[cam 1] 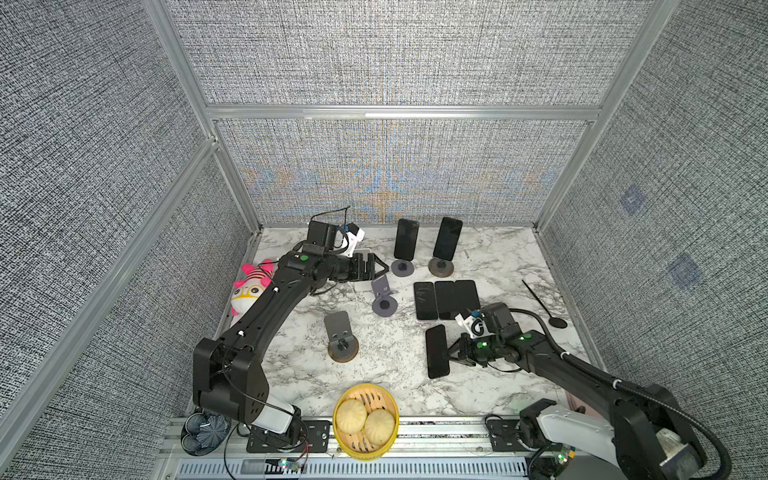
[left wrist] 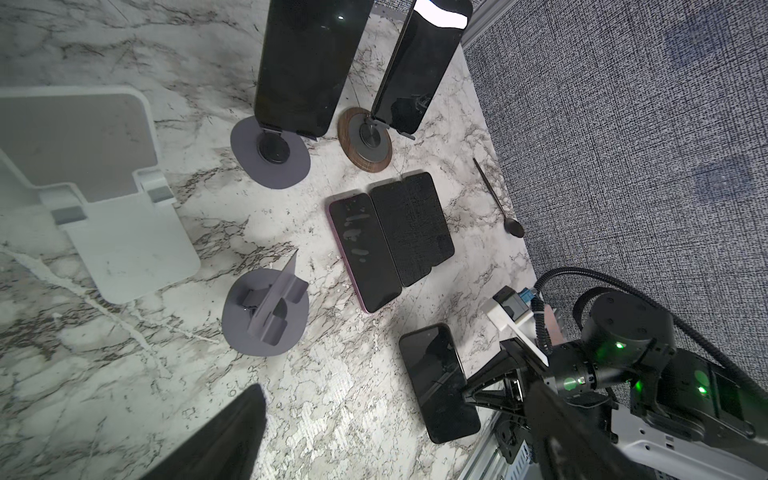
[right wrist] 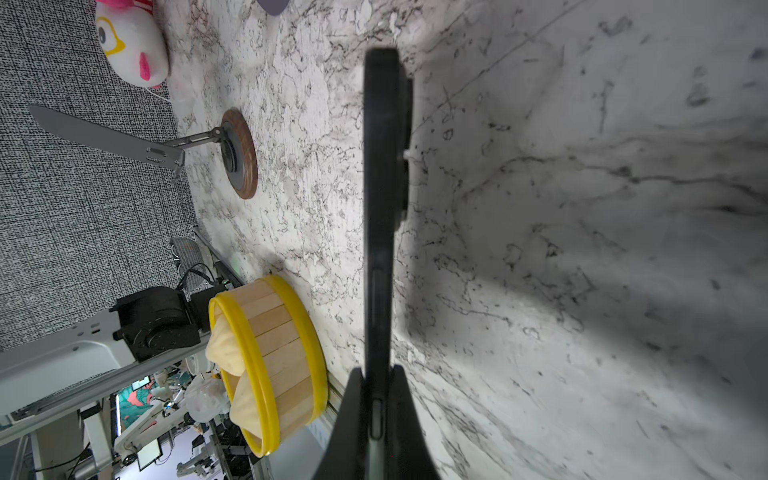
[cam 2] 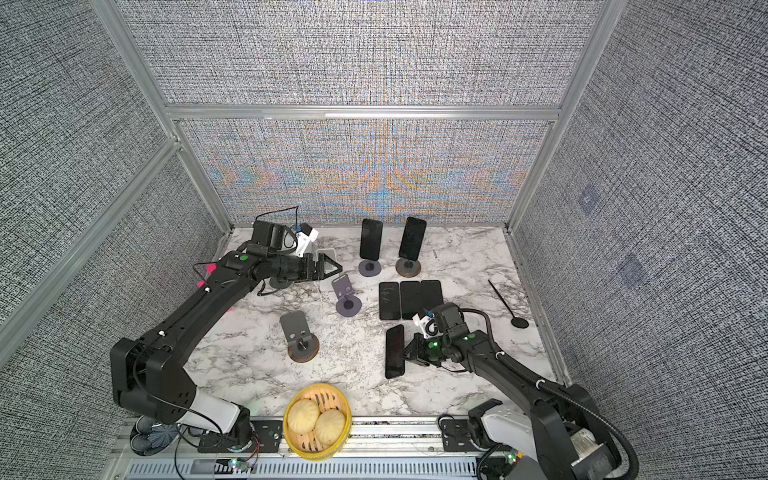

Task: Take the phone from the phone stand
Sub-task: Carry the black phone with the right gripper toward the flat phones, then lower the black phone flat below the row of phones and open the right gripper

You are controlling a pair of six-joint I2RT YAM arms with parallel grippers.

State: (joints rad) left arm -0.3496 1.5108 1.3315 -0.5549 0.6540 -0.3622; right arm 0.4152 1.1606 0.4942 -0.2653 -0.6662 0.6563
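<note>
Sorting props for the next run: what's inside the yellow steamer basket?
Two steamed buns sit side by side in the steamer basket, on its wooden slat floor. Anything beneath the buns is covered.

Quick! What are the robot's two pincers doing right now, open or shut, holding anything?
Left pincer: open, holding nothing.
Right pincer: shut on a black phone, gripped by its edge.

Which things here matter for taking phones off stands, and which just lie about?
Job: phone on grey stand; phone on wood-based stand; held phone in right tool; row of flat phones; empty grey stand; empty wood-based stand; white stand.
Lying about: plush toy; steamer; black spoon.
</note>
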